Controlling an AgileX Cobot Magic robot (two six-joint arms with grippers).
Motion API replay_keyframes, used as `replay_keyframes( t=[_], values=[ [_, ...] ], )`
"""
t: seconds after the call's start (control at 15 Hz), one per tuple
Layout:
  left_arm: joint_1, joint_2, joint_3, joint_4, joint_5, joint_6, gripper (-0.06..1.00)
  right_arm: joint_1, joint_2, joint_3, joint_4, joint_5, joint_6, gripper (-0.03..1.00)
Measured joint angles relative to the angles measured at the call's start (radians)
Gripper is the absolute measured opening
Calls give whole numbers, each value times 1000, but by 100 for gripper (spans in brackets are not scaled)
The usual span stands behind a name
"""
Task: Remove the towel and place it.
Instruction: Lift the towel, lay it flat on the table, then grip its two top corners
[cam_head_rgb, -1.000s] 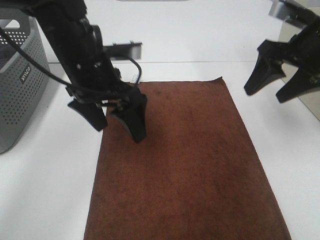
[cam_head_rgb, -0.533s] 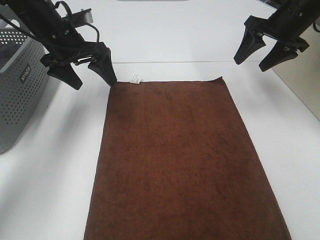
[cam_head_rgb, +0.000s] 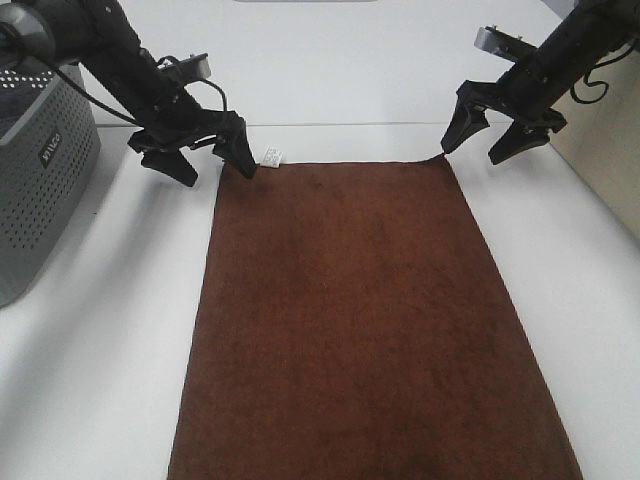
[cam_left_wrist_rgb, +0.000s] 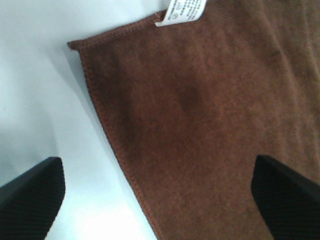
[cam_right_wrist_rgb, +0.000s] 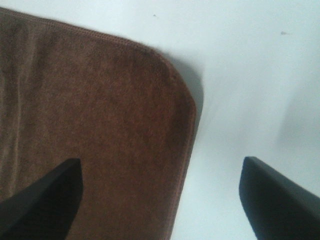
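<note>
Left pincer (cam_head_rgb: 215, 170): open, jaws spread wide and gripping nothing, set astride the towel's (cam_head_rgb: 370, 320) tagged corner.
Left fingers: in the wrist view one fingertip (cam_left_wrist_rgb: 30, 200) is over bare bench beyond the towel's side hem and the other (cam_left_wrist_rgb: 287, 195) over the cloth.
Right pincer (cam_head_rgb: 473, 150): open too, jaws apart and empty, at the towel's other corner on the same short hem as the tag.
Right fingers: one (cam_right_wrist_rgb: 40, 205) over the cloth, one (cam_right_wrist_rgb: 280, 200) over the bench off the towel's edge.
Towel: lies spread flat on the white bench (cam_head_rgb: 100, 350), reddish-brown, with a stitched hem along its edges.
Tag (cam_head_rgb: 272, 156): small and white, sticking out from the short hem just beside the left pincer.
Basket (cam_head_rgb: 40, 190): grey, perforated, well apart from the towel on its tagged side.
Hard to make out: whether any fingertip touches cloth or bench; the print on the tag; the lettering on the basket's label.
Cut off: the towel's short hem opposite the tag runs out of the high view; the basket is cropped at the frame edge; both arms leave the picture above the pincers; each wrist view catches only fingertips.
Count: two pincers, four fingers, one towel, one tag, one basket.
</note>
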Motion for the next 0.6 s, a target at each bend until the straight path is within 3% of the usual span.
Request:
replay_keyframes(
  t=[0.2,0.6],
  values=[
    [0,74,-89,-4,-4,-1,93,-13,91,-97,18,1,0,82],
    [0,94,-106,-23,-26,-8,93,-22,129,-105,30,-1,20,82]
  ],
)
